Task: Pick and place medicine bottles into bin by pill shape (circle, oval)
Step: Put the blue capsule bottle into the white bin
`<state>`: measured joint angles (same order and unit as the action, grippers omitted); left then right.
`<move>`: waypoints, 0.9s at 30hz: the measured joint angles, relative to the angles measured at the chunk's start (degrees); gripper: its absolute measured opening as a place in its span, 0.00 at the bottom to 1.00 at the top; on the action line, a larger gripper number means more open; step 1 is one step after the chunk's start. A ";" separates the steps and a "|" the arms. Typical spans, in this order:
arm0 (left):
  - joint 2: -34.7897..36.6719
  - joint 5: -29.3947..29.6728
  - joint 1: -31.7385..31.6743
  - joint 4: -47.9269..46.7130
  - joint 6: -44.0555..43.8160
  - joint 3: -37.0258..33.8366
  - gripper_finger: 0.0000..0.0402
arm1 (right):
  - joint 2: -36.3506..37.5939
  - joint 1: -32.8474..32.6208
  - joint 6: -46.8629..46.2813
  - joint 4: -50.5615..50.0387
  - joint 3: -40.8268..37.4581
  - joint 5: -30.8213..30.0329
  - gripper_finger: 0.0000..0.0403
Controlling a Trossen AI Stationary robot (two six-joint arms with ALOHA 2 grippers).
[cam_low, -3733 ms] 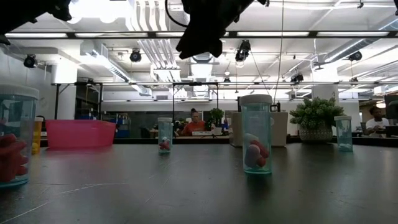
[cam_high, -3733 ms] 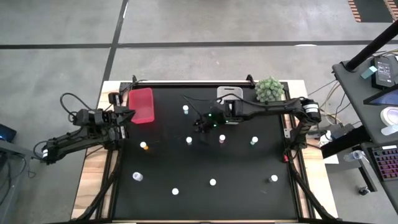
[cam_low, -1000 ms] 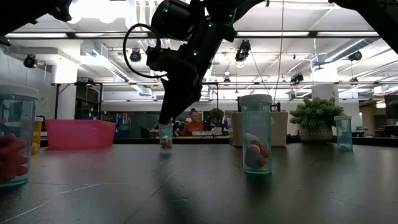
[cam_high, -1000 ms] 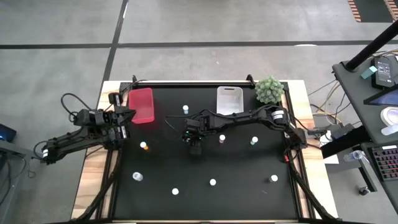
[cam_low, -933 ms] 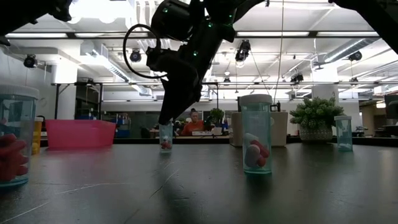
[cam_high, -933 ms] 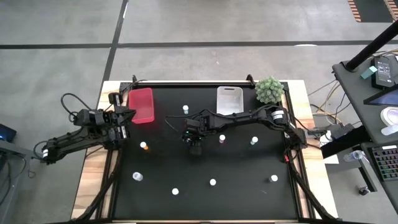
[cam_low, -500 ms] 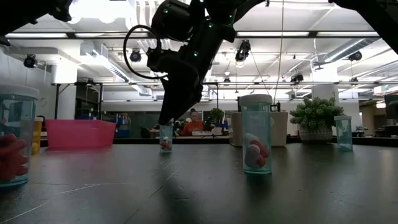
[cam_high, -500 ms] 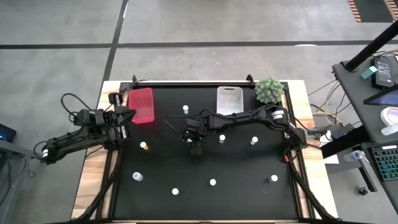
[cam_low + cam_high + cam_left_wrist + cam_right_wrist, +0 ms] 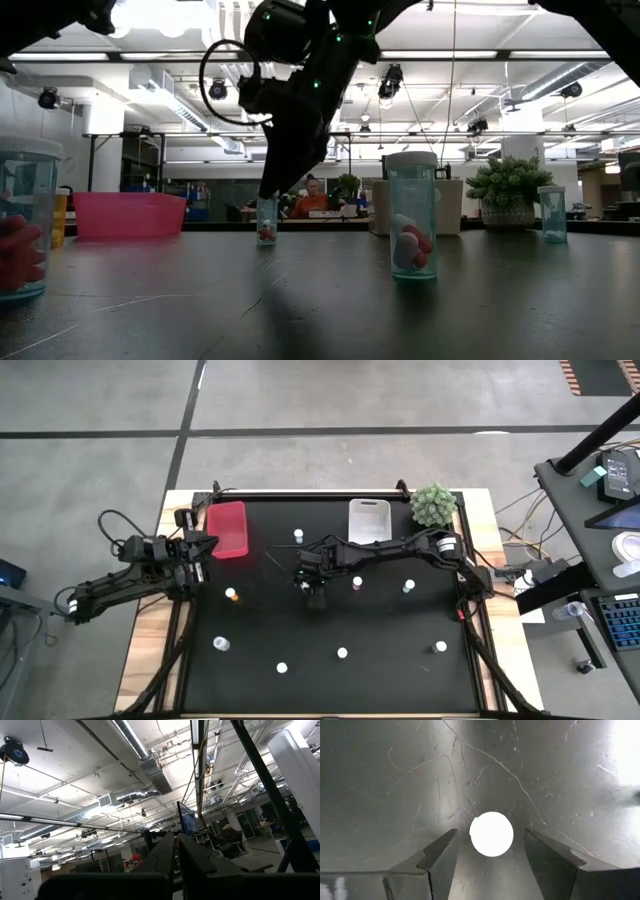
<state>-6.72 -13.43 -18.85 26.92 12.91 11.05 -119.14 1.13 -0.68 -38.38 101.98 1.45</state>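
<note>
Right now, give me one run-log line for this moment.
right gripper: open, straddling a white-capped bottle mid-table, not gripped | left gripper: shut, parked by the red bin | white bin: far edge

Your black table [image 9: 400, 660] carries scattered white-capped bottles [image 9: 342, 653], a red bin [image 9: 227, 529], a white bin [image 9: 368, 520] and a green plant ball [image 9: 434, 504].
</note>
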 joint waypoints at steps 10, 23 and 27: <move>0.02 0.02 0.02 0.02 0.00 0.00 0.02 | 2.71 0.01 0.71 -1.64 1.12 -0.02 0.54; 0.01 0.26 0.00 0.02 0.00 0.00 0.02 | 0.92 0.00 3.14 0.99 0.91 -0.02 0.05; 0.00 0.26 0.01 0.02 0.01 0.00 0.02 | 0.88 0.00 2.78 1.35 0.55 -0.02 0.03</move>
<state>-6.72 -13.17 -18.84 26.94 12.92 11.05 -118.26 1.13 2.11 -37.03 102.53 1.43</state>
